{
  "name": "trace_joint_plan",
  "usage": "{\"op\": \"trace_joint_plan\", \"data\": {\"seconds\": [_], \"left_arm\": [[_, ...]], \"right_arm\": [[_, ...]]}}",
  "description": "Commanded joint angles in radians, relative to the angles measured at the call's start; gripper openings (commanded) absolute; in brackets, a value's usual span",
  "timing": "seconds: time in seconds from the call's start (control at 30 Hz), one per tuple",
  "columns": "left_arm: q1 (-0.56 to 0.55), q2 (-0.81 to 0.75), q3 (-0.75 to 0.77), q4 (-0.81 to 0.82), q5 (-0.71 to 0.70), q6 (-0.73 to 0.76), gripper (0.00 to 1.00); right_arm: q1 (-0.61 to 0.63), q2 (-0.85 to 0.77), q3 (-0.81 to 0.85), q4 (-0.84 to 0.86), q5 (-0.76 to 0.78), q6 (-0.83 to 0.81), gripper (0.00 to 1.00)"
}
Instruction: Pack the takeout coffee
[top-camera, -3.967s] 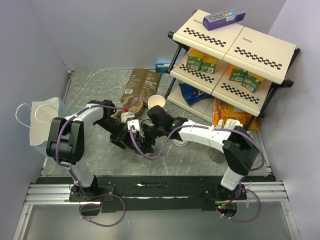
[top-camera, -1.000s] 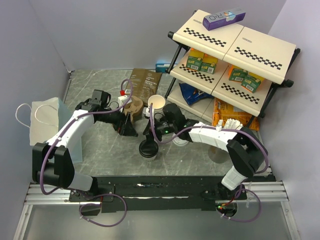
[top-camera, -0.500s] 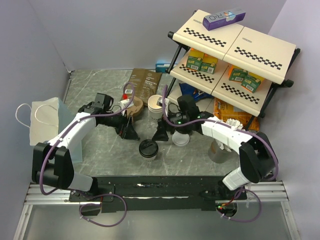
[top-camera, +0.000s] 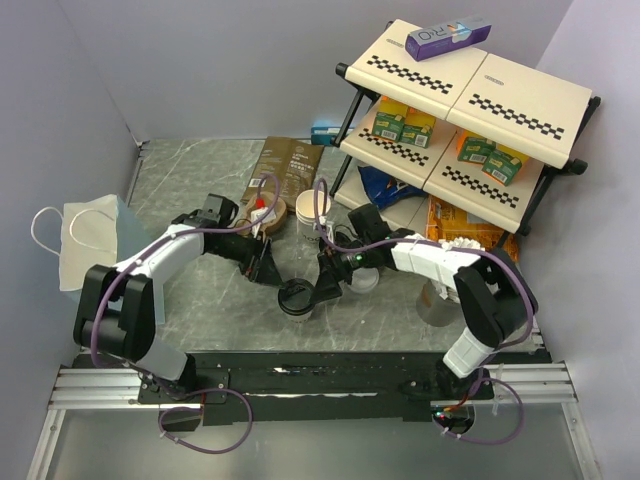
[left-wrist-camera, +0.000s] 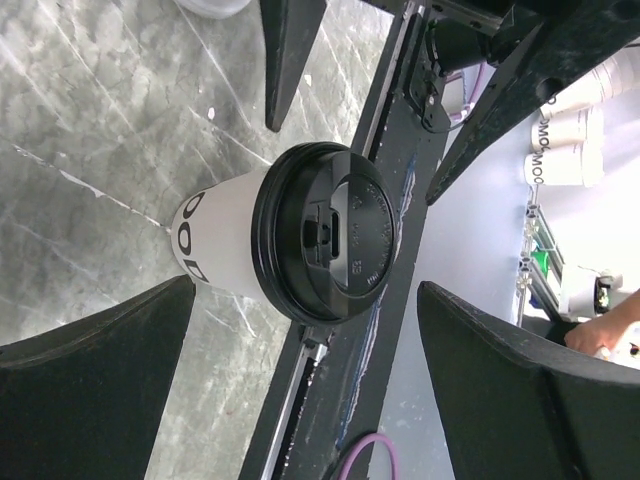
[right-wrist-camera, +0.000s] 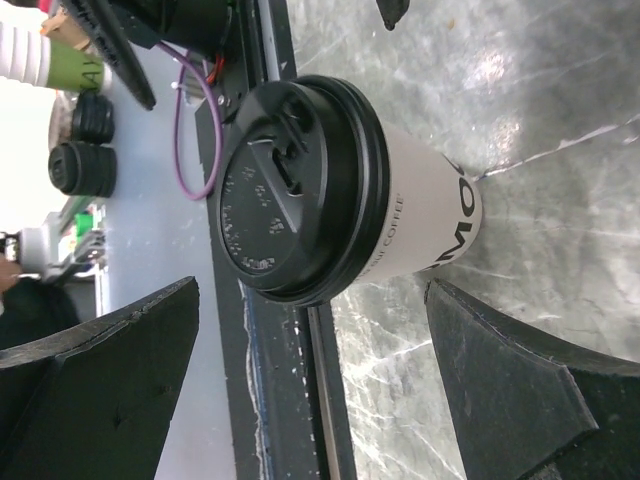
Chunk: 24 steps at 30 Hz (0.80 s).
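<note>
White takeout coffee (right-wrist-camera: 425, 225), black lid (right-wrist-camera: 290, 190) on, upright

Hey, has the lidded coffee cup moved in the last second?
No. The lidded cup stands at the same spot just beyond the black base plate.

The takeout coffee (left-wrist-camera: 215, 245) looks like smooth matt white paper, capped by a moulded black plastic lid (left-wrist-camera: 330, 232) with a slight sheen, on a smooth, faintly reflective, grey marble-patterned table (left-wrist-camera: 90, 120).

Both arms reach inward, left gripper (top-camera: 266, 268) and right gripper (top-camera: 327, 288) spread wide, facing each other.
</note>
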Motion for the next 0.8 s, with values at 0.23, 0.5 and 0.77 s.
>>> {"op": "trace_joint_plan", "data": {"seconds": [0.23, 0.5, 0.77], "left_arm": [[-0.032, 0.078, -0.003, 0.067, -0.008, -0.031, 0.99], [-0.032, 0.135, 0.003, 0.047, -0.057, -0.021, 0.99], [-0.032, 0.233, 0.035, 0.013, -0.097, -0.023, 0.94]], "right_arm": [[-0.005, 0.109, 0.054, 0.014, -0.055, 0.059, 0.96], [-0.009, 0.160, 0.034, 0.046, -0.084, 0.094, 0.90], [-0.031, 0.248, 0.023, 0.095, -0.142, 0.163, 0.85]]}}
